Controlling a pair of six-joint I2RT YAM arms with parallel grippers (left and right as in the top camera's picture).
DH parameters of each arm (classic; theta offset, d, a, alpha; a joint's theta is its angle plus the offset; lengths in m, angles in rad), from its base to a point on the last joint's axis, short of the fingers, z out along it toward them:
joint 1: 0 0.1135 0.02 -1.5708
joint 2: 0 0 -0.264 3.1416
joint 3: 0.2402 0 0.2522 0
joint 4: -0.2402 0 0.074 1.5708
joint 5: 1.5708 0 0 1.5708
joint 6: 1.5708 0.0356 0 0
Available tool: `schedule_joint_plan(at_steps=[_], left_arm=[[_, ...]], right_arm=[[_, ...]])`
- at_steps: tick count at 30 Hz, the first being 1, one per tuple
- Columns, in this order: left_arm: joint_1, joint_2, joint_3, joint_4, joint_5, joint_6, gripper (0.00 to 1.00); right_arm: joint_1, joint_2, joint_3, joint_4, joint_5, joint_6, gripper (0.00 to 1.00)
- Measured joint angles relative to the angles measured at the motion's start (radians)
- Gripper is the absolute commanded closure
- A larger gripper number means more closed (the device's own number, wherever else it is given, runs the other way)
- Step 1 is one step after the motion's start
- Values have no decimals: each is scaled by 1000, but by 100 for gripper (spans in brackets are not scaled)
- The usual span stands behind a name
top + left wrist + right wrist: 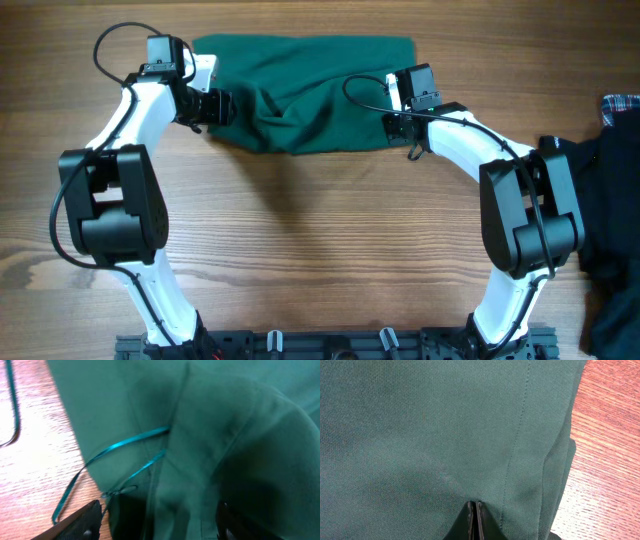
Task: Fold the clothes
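Nearest, the wooden table (320,240) spans the lower frame. Further up, both grippers meet the clothes (310,80) at their near edge. The left gripper (224,104), at upper left, stands released, with its fingers spread wide over green fabric and thin cord loops (125,442) and nothing clamped. The right gripper (474,519), right of centre, is clenched; fabric puckers into its tips, so it seems to pinch a fold. Beyond them the clothes lie along the top centre as a band that looks doubled, humped and creased in the middle. I judge one fold made, with smoothing and a further fold left.
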Motion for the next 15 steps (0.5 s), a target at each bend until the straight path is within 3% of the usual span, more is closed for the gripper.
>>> schedule_joint_plan(at_steps=[5,12,15], left_arm=[[-5,0,0,-14,8,39,27],[-5,0,0,-53,8,42,30],[-18,0,0,-56,8,46,44]], right_arm=[[0,0,0,0,0,0,96],[0,0,0,0,0,0,95],[0,0,0,0,0,0,95]])
